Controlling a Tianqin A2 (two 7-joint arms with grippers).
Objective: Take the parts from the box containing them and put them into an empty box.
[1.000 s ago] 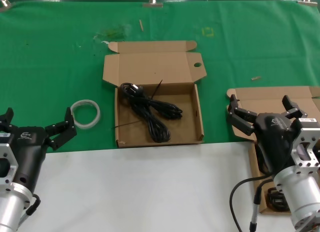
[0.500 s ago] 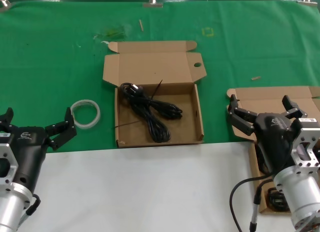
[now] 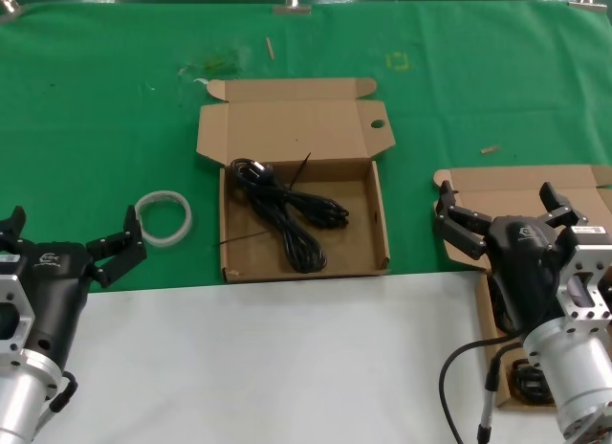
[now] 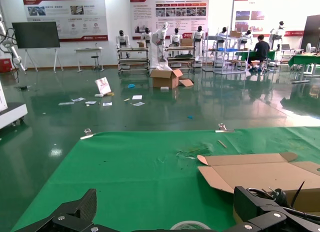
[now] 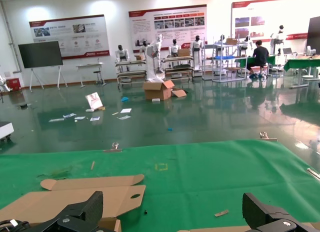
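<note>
Cords lie coiled in the holed box mid-table, so one bundle is already moved. Right tool, fingers spread and empty, hovers over the wide box, likely to fetch more; left tool, also spread, idles near the ring.

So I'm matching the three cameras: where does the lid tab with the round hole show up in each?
Head view: lid tab at the middle box's rear right corner.
Left wrist view: not in it.
Right wrist view: lid tab low, beside the green cloth.
Shared landmark: the open lid flap.
</note>
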